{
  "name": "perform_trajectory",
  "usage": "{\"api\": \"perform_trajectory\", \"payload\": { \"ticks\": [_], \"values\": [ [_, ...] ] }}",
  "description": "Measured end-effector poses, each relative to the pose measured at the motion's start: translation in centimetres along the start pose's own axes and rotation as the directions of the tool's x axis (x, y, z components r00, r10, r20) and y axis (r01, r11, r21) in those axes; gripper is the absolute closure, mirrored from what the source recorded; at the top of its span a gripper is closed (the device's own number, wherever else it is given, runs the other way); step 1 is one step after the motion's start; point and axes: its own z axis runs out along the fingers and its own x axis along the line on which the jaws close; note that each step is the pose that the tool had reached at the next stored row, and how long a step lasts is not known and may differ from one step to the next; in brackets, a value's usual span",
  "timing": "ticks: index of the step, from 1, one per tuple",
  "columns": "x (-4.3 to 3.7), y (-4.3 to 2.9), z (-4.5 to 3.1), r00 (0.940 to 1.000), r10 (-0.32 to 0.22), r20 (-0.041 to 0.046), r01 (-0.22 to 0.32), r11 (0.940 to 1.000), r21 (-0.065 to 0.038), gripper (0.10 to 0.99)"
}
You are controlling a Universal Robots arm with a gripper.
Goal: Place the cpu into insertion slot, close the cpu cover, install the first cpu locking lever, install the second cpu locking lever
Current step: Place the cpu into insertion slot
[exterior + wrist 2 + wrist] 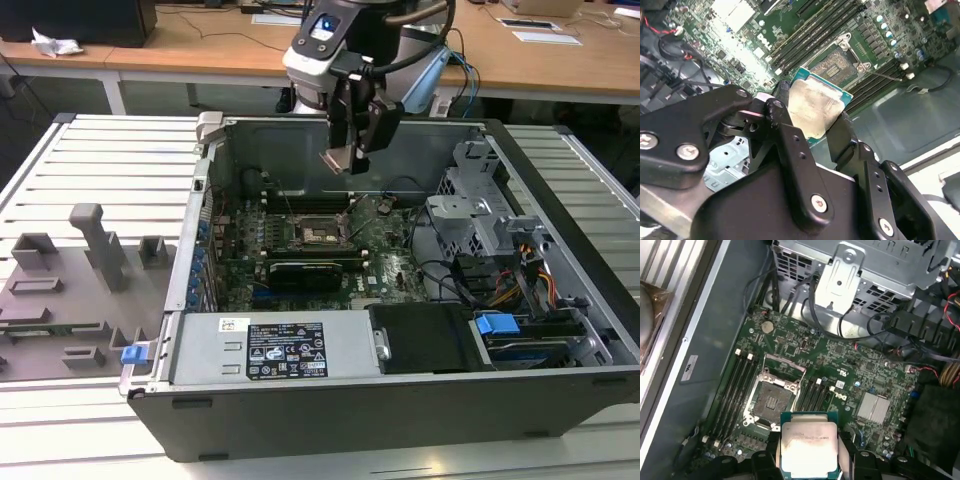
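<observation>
1. Holding the cpu (807,447) by two edges, the hand (809,457) is closed tight on it, up in the air.
2. The insertion slot (771,402) sits below it, open and well apart from the chip.
3. The green motherboard (390,270) lies all around the slot, inside the computer case (400,420).

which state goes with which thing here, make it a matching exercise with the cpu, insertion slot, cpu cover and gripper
Things:
1. cpu
2. insertion slot
3. cpu cover
4. gripper

States:
a. swung up, open
b. shut, fingers on two opposite edges of the cpu
c. held in the air above the motherboard
d. empty, nothing seated in it

Pairs: 1-c, 2-d, 3-a, 4-b
</observation>
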Motion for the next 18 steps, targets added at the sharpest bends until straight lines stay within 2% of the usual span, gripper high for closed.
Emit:
{"api": "perform_trajectory", "payload": {
  "ticks": [1,4,9,11,12,13,15,18],
  "values": [
    [0.00,0.00,0.03,0.9995,0.031,0.0010,-0.031,0.9995,0.001,0.545],
    [0.00,0.00,0.07,0.9971,0.077,0.0022,-0.077,0.9971,0.001,0.545],
    [0.00,0.00,0.14,0.9874,0.158,0.0044,-0.158,0.9874,0.003,0.545],
    [0.00,-0.01,0.18,0.9795,0.201,0.0056,-0.201,0.9795,0.003,0.545],
    [0.01,-0.01,0.21,0.9731,0.230,0.0064,-0.230,0.9731,0.004,0.545],
    [0.01,-0.01,0.28,0.9551,0.296,0.0082,-0.296,0.9551,0.004,0.545],
    [0.06,0.01,0.35,0.9503,0.311,0.0084,-0.311,0.9503,0.004,0.545],
    [0.38,0.10,0.51,0.9487,0.316,0.0091,-0.316,0.9487,0.005,0.545]
  ]
}}
